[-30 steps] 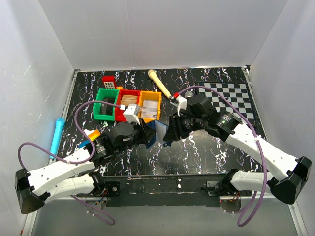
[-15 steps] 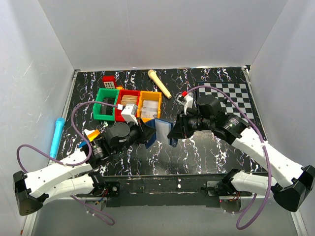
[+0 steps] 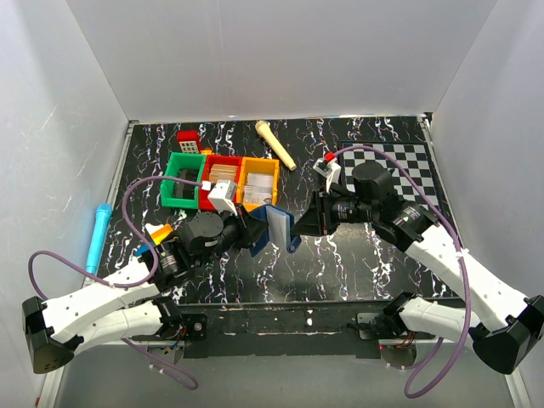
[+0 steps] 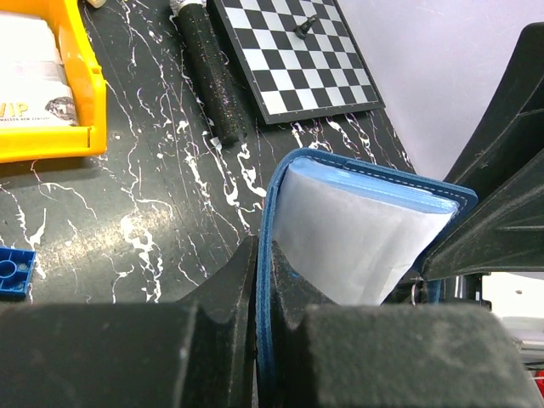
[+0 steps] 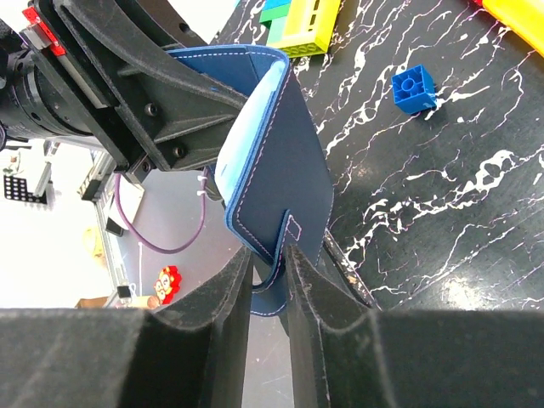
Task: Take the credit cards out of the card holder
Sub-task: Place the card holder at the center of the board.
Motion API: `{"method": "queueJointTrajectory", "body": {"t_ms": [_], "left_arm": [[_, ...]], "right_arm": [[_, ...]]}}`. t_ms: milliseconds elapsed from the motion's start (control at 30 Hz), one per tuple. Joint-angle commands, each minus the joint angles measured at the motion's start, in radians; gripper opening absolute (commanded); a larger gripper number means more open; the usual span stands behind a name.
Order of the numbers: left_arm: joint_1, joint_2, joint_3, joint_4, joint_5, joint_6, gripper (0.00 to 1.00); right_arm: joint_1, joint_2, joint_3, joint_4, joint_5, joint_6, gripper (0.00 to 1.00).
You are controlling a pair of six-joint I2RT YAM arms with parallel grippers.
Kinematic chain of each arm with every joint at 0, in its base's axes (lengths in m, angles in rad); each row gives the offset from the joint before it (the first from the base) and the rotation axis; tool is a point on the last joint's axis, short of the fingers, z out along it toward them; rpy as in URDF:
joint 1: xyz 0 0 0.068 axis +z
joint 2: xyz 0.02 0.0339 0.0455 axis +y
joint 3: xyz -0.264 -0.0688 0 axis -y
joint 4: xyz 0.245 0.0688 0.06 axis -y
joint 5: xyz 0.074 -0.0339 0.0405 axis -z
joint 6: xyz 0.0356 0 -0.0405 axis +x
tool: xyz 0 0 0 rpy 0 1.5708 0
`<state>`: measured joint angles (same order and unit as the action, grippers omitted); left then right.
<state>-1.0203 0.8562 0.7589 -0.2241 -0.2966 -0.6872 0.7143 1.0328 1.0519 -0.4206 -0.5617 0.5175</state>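
Observation:
The navy-blue card holder (image 3: 279, 224) hangs above the table between my two grippers, folded partly open. My left gripper (image 3: 255, 233) is shut on the stitched edge of one flap; in the left wrist view (image 4: 263, 259) the holder's pale blue-grey inside (image 4: 357, 242) faces the camera. My right gripper (image 3: 299, 228) is still part open around the snap tab (image 5: 274, 285) of the other flap (image 5: 285, 161), seen in the right wrist view (image 5: 270, 255). Separate cards show in the yellow bin.
Green (image 3: 184, 180), red (image 3: 223, 174) and yellow (image 3: 259, 180) bins stand behind the left arm. A wooden stick (image 3: 274, 144) and a chessboard (image 3: 395, 166) lie at the back. A blue pen (image 3: 98, 234) lies left. A blue toy block (image 5: 414, 87) sits on the table.
My right gripper has risen a little and closed further around the tab, and the card holder's flaps are about as far apart as before. The left gripper has kept its hold, shifting slightly.

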Motion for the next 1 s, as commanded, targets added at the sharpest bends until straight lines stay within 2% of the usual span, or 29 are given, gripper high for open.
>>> {"method": "queueJointTrajectory", "body": {"t_ms": [0,333,733,867,967], "left_arm": [[0.002,-0.028,-0.015,0.048,-0.001,0.009,0.0],[0.002,-0.029,-0.035,0.141,0.079,0.018,0.0],[0.002,-0.051,-0.041,0.169,0.105,0.029,0.0],[0.002,-0.066,-0.046,0.164,0.102,0.034,0.0],[0.002,-0.077,-0.049,0.167,0.1,0.032,0.0]], "right_arm": [[-0.004,-0.007,0.005,0.052,-0.044,0.012,0.29],[-0.004,0.019,0.022,0.034,-0.05,0.004,0.31],[-0.006,0.041,0.046,-0.041,0.016,-0.036,0.34],[-0.01,0.044,0.053,-0.075,0.063,-0.042,0.43],[-0.015,0.041,0.045,-0.078,0.086,-0.039,0.45]]}}
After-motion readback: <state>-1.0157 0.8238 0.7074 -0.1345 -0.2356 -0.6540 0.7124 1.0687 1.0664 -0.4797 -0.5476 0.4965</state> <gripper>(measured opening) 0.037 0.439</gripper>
